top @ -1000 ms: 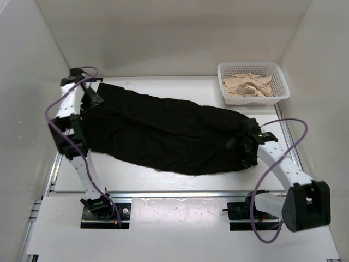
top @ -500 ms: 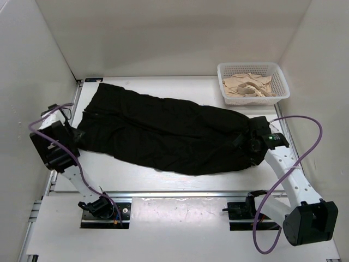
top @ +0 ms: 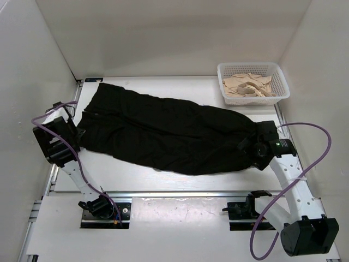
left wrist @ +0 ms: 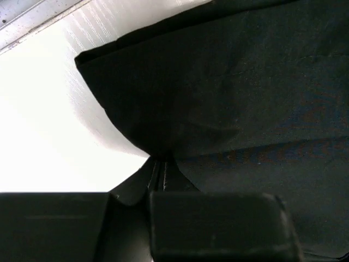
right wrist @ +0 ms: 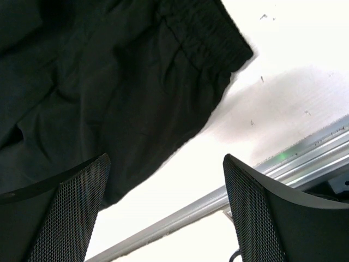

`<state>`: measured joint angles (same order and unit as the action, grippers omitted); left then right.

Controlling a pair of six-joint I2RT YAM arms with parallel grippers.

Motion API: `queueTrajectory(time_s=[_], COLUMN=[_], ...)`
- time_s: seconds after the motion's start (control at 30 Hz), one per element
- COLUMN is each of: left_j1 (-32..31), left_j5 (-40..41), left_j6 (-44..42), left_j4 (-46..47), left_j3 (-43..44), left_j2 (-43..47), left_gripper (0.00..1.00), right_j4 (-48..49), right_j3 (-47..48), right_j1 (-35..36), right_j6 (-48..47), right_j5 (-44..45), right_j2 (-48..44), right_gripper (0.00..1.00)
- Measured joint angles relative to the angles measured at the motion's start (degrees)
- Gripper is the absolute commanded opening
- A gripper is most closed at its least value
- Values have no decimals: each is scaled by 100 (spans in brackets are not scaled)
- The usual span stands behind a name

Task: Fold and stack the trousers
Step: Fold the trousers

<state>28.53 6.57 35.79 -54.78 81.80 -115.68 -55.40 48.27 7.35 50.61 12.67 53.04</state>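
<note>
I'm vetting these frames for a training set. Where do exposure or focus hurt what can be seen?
Top external view: soft, even light, yet the wrinkled black fabric trousers read nearly flat. Left wrist view: white table blown out, left hand a dark blur below. Right wrist view: gathered elastic edge crisp, mesh-padded fingers of the right hand slightly soft.
</note>
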Motion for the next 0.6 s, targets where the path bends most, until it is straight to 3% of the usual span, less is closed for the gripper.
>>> queueTrajectory(time_s=[0.2, 0.43, 0.6], left_j1=[0, -24, -66], left_j5=[96, 140, 153], left_j6=[-28, -35, -35], left_j4=[7, -7, -4], left_j3=[-39, -232, -225], left_j2=[308, 1440, 2079], left_gripper=[10, 10, 10], right_j4=[-79, -162, 55], right_j3=[-400, -1152, -1403], right_j1=[-44, -262, -289], right_j6=[46, 319, 479], right_j5=[-232, -765, -839], right_j2=[-166, -442, -573], right_gripper=[89, 89, 80])
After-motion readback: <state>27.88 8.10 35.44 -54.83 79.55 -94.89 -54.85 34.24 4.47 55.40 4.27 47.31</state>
